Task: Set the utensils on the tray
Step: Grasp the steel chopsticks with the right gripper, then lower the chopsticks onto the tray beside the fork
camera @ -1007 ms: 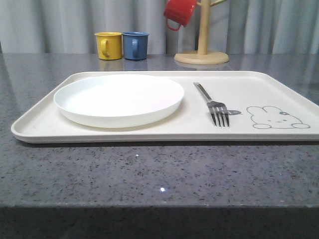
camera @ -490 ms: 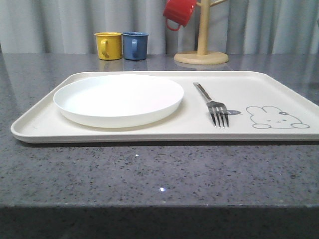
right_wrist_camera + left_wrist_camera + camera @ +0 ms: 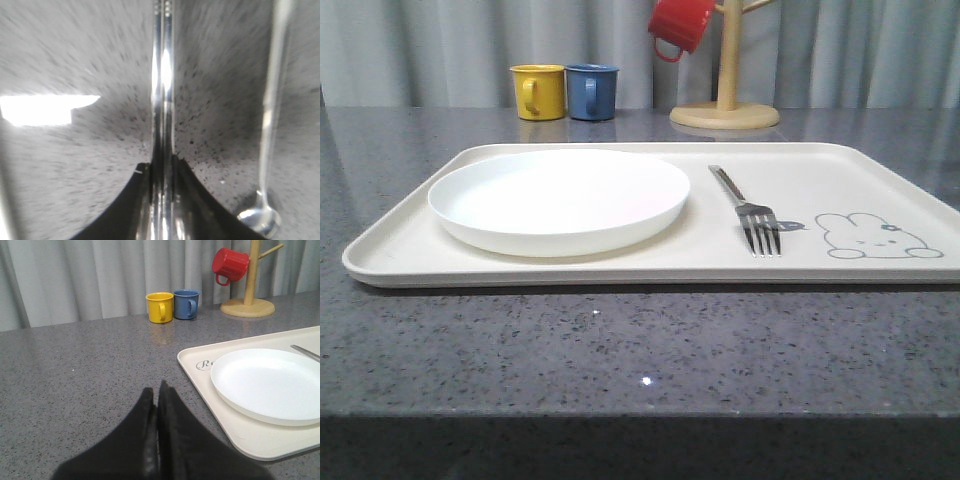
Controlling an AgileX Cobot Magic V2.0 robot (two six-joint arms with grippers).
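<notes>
1. We take the tray [image 3: 880,175] as our landmark. It lies flat on the grey counter [image 3: 620,350], long side toward us, so there is room for pieces to be laid side by side.

2. The plate [image 3: 558,198] sits on the left part of the tray, and the fork [image 3: 745,208] lies beside it toward the right, tines pointing at the near rim, just short of the rabbit drawing [image 3: 872,236]. We judge these two are already placed.

3. Our left gripper [image 3: 158,405] rests over the counter off the tray's left end. Its jaws are pressed together with nothing between them; we judge it is parked out of the way.

4. Our right gripper [image 3: 162,167] has its jaws closed around the chopsticks [image 3: 162,80], held together as one flat bundle running straight out from the fingers, which should let them be laid down parallel.

5. The spoon [image 3: 270,115] lies on the counter just beside the held chopsticks, not yet on the tray.

6. The yellow mug [image 3: 538,91], blue mug [image 3: 591,91] and red mug [image 3: 678,24] on its wooden stand [image 3: 725,110] stand beyond the tray's far rim.
</notes>
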